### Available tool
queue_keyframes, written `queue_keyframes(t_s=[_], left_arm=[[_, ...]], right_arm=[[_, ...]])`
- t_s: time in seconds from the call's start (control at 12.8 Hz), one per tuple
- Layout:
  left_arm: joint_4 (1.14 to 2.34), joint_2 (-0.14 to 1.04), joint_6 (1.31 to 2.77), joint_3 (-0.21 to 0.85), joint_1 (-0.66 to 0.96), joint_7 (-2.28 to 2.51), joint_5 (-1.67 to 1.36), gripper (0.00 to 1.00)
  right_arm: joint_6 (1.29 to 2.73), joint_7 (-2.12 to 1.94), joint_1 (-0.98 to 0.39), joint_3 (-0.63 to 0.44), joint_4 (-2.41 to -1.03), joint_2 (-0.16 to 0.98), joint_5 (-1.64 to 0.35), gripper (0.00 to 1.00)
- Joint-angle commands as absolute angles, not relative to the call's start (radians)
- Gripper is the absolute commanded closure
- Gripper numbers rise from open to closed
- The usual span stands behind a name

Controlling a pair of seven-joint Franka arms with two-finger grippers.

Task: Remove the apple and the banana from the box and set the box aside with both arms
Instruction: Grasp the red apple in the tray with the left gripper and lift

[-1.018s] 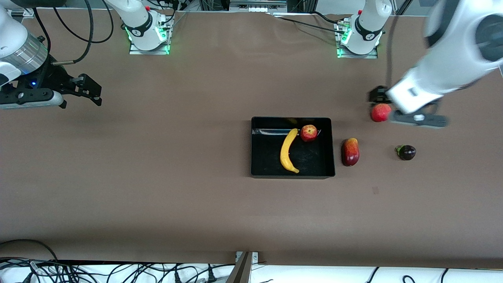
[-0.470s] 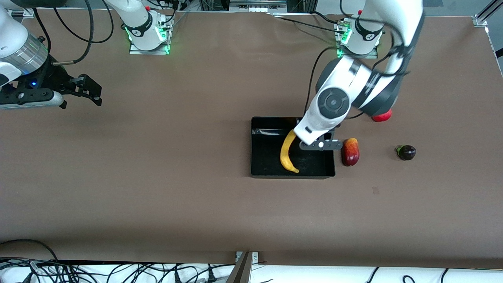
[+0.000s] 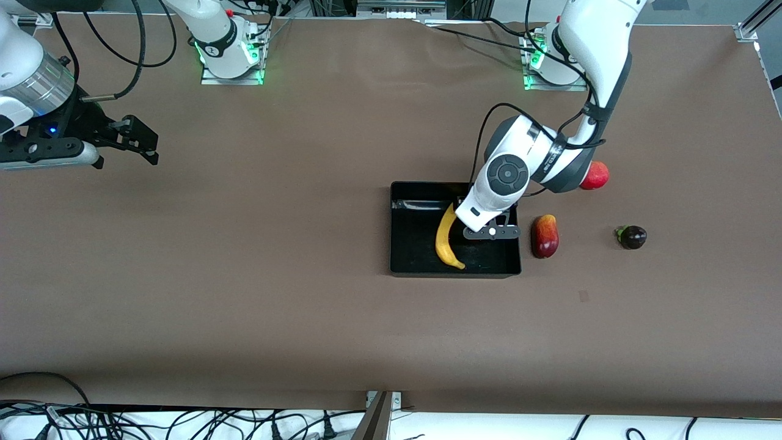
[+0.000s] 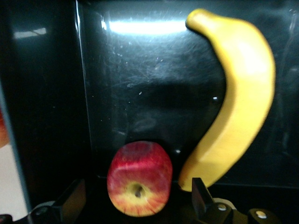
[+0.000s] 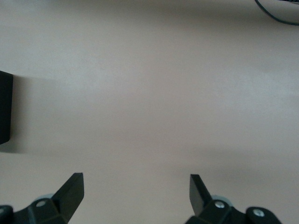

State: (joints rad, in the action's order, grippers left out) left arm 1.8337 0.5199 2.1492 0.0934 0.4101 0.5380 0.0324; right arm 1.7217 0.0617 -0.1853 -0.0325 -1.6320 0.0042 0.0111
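Observation:
The black box (image 3: pixel 404 256) lies mid-table. In it are the yellow banana (image 3: pixel 446 239) and the red apple with a yellow patch, which my left arm hides in the front view. My left gripper (image 3: pixel 490 231) is still above the box at its end toward the left arm. In the left wrist view it (image 4: pixel 137 186) is open, with the apple (image 4: pixel 139 177) still below its fingers and the banana (image 4: pixel 238 107) just beside on the box floor (image 4: pixel 140 84). My right gripper (image 3: pixel 132 142) waits open and empty over bare table at the right arm's end, as the right wrist view (image 5: pixel 135 181) shows.
A dark-red mango (image 3: pixel 544 236) lies just outside the box toward the left arm's end. A red pomegranate (image 3: pixel 596 175) lies farther from the front camera, partly under the left arm. A small dark purple fruit (image 3: pixel 632 236) lies past the mango.
My left arm has swung from over the pomegranate to the box and is coming down toward the apple. The right arm has not moved.

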Motion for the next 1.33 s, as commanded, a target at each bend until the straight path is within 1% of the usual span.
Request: queue_keyframes(t_s=[0.0,0.16,0.23,0.31,0.39,0.47,0.63,0.7,0.86,0.94,1.02,1.1,1.25], left_arm=[[1.858,0.547,2.177,0.091,0.420,0.554,0.075,0.00],[1.862,0.561,2.183,0.091,0.439,0.566,0.075,0.00],[1.862,0.561,2.183,0.092,0.437,0.566,0.075,0.33],[1.861,0.563,2.181,0.092,0.439,0.568,0.075,0.69],[1.850,0.560,2.172,0.092,0.434,0.568,0.074,0.88],[1.845,0.548,2.169,0.092,0.428,0.566,0.068,1.00],[1.821,0.487,2.146,0.091,0.407,0.565,0.060,1.00],[1.781,0.451,2.088,0.092,0.385,0.565,0.058,1.00],[1.645,0.423,1.845,0.091,0.358,0.539,0.060,1.00],[1.599,0.414,1.731,0.089,0.339,0.505,0.060,1.00],[1.609,0.391,1.671,0.092,0.307,0.467,0.058,0.99],[1.661,0.355,1.658,0.092,0.278,0.418,0.058,0.99],[1.796,0.299,1.693,0.094,0.192,0.306,0.057,0.99]], right_arm=[[1.712,0.061,-0.181,-0.029,-1.620,0.006,0.012,0.00],[1.712,0.061,-0.179,-0.031,-1.620,0.008,0.014,0.00],[1.712,0.061,-0.179,-0.031,-1.620,0.011,0.012,0.00],[1.710,0.061,-0.179,-0.032,-1.620,0.011,0.014,0.00],[1.710,0.061,-0.178,-0.032,-1.620,0.011,0.014,0.00],[1.710,0.061,-0.178,-0.034,-1.621,0.011,0.014,0.00],[1.709,0.061,-0.176,-0.034,-1.621,0.011,0.014,0.00],[1.709,0.061,-0.176,-0.034,-1.621,0.011,0.014,0.00],[1.709,0.061,-0.176,-0.034,-1.621,0.011,0.014,0.00],[1.709,0.061,-0.176,-0.035,-1.621,0.011,0.014,0.00],[1.707,0.063,-0.176,-0.034,-1.621,0.011,0.014,0.00],[1.707,0.063,-0.178,-0.035,-1.621,0.011,0.014,0.00],[1.707,0.063,-0.176,-0.035,-1.621,0.011,0.012,0.00]])
